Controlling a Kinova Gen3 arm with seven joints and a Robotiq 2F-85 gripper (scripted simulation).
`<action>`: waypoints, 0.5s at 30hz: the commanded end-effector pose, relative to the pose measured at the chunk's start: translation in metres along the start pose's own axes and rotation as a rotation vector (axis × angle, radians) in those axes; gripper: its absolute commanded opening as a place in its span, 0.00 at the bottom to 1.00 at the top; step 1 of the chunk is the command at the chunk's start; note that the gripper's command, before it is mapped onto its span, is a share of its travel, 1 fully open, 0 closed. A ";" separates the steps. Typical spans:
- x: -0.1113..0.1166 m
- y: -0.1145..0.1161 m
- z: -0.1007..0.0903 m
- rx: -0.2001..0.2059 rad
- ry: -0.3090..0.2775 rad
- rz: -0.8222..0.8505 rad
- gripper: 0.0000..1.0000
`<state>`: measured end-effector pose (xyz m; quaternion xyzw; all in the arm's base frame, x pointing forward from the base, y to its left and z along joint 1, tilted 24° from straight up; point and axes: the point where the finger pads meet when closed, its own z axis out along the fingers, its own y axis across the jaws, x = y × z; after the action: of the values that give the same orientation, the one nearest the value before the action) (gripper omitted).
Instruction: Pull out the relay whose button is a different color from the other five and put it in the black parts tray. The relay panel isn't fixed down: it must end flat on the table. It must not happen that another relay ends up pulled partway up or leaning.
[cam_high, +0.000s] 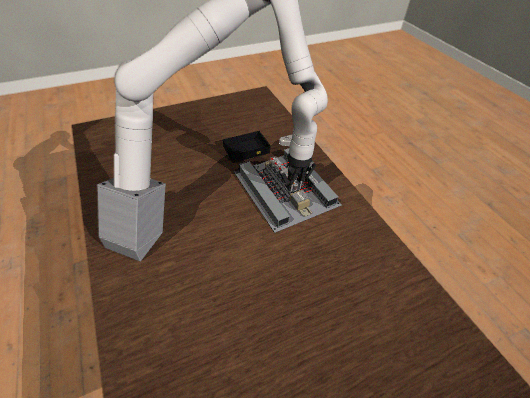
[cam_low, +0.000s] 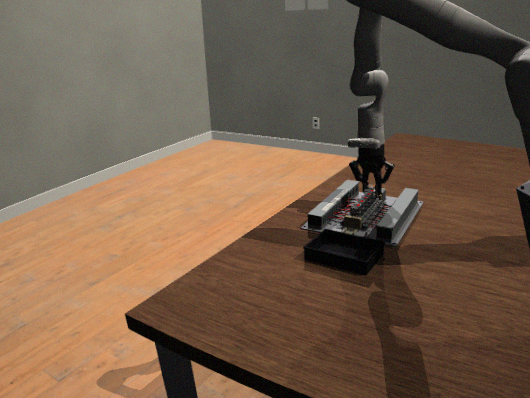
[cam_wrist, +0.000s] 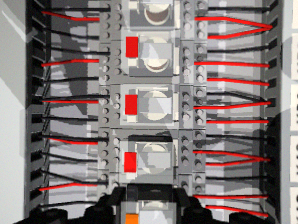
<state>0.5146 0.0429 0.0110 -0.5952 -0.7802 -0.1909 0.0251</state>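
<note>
My gripper (cam_high: 296, 188) (cam_low: 372, 194) (cam_wrist: 149, 203) points down over the relay panel (cam_high: 317, 212) (cam_low: 414, 213) and is shut on the relay with the orange button (cam_wrist: 155, 217), which shows at the bottom edge of the wrist view. The fingers hide most of this relay; whether it sits fully in its socket cannot be told. Red-button relays (cam_wrist: 160, 106) (cam_wrist: 155, 159) (cam_wrist: 160, 54) stand in the same row, and another relay is cut off at the top. The panel appears flat on the table. The black parts tray (cam_high: 246, 151) (cam_low: 334, 260) stands beside the panel's far end in the top view.
Grey wire ducts (cam_high: 265, 194) (cam_low: 401, 214) run along both long sides of the panel, higher than its plate. Red and black wires (cam_wrist: 232, 65) (cam_wrist: 70, 101) run from the sockets to the ducts. A beige block (cam_high: 301, 201) stands at the row's near end. The table edge is close by.
</note>
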 end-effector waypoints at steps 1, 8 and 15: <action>0.000 0.001 -0.001 0.009 -0.001 0.000 0.00; 0.000 0.001 -0.001 0.013 -0.001 0.000 0.00; 0.000 0.001 -0.001 0.027 -0.001 0.000 0.00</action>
<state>0.5152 0.0429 0.0113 -0.5949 -0.7821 -0.1827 0.0313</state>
